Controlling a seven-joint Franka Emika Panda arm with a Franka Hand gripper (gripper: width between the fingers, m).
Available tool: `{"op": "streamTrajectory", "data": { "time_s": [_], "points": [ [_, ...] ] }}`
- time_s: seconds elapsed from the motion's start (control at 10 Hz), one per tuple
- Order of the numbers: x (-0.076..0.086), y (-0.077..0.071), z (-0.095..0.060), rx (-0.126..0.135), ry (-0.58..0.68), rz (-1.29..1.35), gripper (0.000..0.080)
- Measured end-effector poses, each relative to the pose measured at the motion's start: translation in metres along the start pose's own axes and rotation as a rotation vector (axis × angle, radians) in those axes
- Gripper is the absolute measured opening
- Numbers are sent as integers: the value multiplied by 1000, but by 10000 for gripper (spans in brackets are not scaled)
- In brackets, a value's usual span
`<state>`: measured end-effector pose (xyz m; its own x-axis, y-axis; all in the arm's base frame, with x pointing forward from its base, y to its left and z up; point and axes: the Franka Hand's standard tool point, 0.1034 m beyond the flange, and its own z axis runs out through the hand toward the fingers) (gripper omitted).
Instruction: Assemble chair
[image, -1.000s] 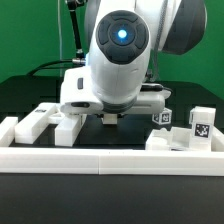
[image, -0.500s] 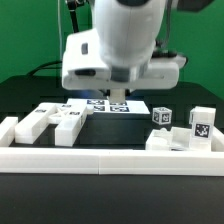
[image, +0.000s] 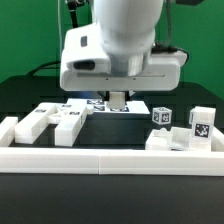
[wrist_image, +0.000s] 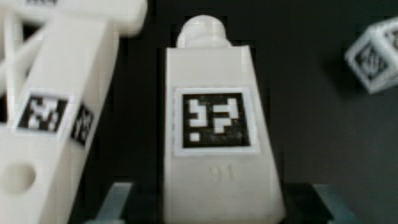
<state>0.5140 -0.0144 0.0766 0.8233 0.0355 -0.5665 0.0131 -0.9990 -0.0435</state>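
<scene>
Exterior view, gripper: the gripper (image: 118, 99) hangs low under the bulky white wrist, just in front of the marker board (image: 140, 106). How its jaws stand is hard to read from this side.
Exterior view, table: the black table (image: 110, 135) shows no assembled chair, only white pieces.
Exterior view, left side of the picture: a long block (image: 33, 122) and a tagged block (image: 68, 124) lie close together. A crossed brace seems to join them into one frame.
Exterior view, right side of the picture: a small tagged cube (image: 162, 117) and a taller tagged block (image: 202, 124) stand apart from each other. A low piece (image: 165, 140) sits just behind the border rail (image: 100, 158).
Wrist view, gripper: the gripper (wrist_image: 217, 200) is closed on a white bar, with one grey-blue finger (wrist_image: 118, 200) showing on each side of it.
Wrist view, held part: the white bar (wrist_image: 214, 120) has a rounded tip and a square tag on its face, and runs straight out from between the fingers. By its shape it may be a leg or a rail of the chair.
Wrist view, neighbours: a second tagged piece (wrist_image: 63, 100) lies beside the bar across a dark gap, not touching it. A corner block (wrist_image: 374, 62) sits well apart.
Done so far, as a judgement: one part is in the claw, and some of the other parts look joined.
Left to do, as a judgement: nearly everything. The bar has to be carried to its mating part and seated, then the other pieces fitted one by one.
</scene>
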Motion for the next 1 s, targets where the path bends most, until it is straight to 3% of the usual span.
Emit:
{"op": "streamTrajectory", "data": {
  "time_s": [0.3,0.4,0.9,1.0],
  "points": [
    [8,-6,-39,6,172,-1,290],
    [16,-5,-51,-9,272,-13,290],
    [23,3,-49,-53,649,-6,291],
    [24,-1,-52,-46,673,-4,291]
  ]
}}
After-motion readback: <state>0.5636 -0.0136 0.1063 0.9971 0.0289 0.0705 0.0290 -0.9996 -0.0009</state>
